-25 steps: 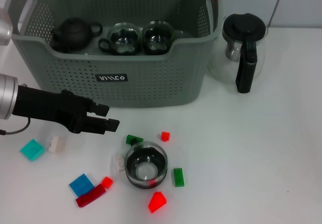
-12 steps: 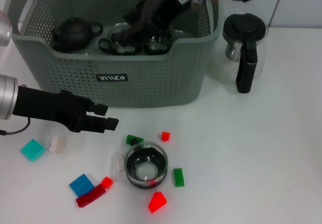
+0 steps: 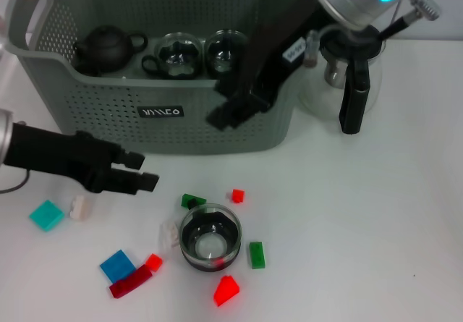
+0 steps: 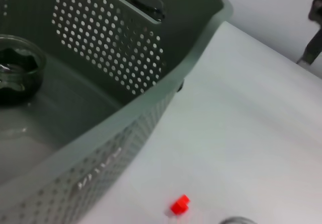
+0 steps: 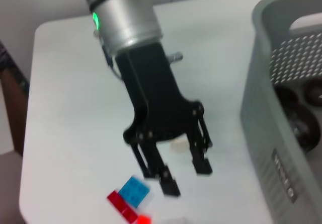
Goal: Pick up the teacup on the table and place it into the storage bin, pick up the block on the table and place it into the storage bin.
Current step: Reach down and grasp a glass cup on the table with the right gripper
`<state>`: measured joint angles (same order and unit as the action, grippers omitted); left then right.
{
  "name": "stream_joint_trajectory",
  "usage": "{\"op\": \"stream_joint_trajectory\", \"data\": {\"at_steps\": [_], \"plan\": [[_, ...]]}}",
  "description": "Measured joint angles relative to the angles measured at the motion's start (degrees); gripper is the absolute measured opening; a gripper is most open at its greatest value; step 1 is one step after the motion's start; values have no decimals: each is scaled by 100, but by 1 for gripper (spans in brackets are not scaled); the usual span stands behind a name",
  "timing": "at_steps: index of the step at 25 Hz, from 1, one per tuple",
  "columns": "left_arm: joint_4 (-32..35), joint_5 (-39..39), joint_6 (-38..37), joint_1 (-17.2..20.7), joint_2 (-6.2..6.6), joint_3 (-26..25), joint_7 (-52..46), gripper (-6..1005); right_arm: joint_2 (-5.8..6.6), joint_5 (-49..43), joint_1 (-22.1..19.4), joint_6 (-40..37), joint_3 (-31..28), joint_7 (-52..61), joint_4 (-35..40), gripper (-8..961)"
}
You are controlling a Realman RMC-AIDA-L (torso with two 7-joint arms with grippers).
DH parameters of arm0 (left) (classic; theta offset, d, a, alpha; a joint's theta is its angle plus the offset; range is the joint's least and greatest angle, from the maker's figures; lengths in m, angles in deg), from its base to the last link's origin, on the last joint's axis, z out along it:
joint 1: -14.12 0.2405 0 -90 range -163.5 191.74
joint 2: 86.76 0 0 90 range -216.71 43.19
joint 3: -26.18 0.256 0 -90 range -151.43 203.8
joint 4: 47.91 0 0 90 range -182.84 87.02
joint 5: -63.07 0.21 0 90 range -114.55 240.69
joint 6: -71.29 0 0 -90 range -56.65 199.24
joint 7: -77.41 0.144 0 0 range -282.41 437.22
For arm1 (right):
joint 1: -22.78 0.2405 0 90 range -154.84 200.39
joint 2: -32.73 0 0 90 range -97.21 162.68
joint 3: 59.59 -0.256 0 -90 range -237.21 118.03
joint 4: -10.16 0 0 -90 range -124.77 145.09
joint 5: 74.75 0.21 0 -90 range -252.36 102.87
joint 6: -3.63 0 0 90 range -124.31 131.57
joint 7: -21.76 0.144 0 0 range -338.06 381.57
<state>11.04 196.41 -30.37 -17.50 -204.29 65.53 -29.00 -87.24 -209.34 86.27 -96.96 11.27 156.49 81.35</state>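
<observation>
A glass teacup (image 3: 210,236) with a dark rim stands upright on the white table, with small blocks scattered round it: a red one (image 3: 237,195), a green one (image 3: 256,254) and a red wedge (image 3: 226,290). The grey storage bin (image 3: 108,108) holds a dark teapot and two glass cups. To the left of the teacup, my left gripper (image 3: 141,171) hovers low over the table, open and empty; the right wrist view also shows the left gripper (image 5: 186,176). My right gripper (image 3: 226,113) hangs in front of the bin's front wall, above the table.
A glass jug (image 3: 347,76) with a black lid stands right of the bin. More blocks lie at the front left: teal (image 3: 45,215), white (image 3: 79,206), blue (image 3: 116,265) and dark red (image 3: 130,284). The table's right side is bare.
My right arm has swung out of the bin and down over its front wall. The left gripper has drawn back slightly to the left. Teacup and blocks have not moved.
</observation>
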Motion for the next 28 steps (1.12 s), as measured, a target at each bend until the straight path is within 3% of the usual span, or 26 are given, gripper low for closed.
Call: {"op": "stream_joint_trajectory", "data": {"at_steps": [5, 9, 17, 28], "plan": [[14, 14, -310, 67, 197, -11, -79, 568, -1, -5, -48, -23, 425, 0, -32, 503], [19, 16, -437, 122, 270, -14, -132, 568, -17, -6, -74, 73, 851, -16, -47, 501], [17, 35, -712, 140, 304, 14, -140, 568, -45, -4, -167, 648, 1847, -47, -354, 497], [15, 36, -685, 123, 284, -7, -144, 568, -86, 114, -145, 1334, 2422, -24, -1089, 491]]}}
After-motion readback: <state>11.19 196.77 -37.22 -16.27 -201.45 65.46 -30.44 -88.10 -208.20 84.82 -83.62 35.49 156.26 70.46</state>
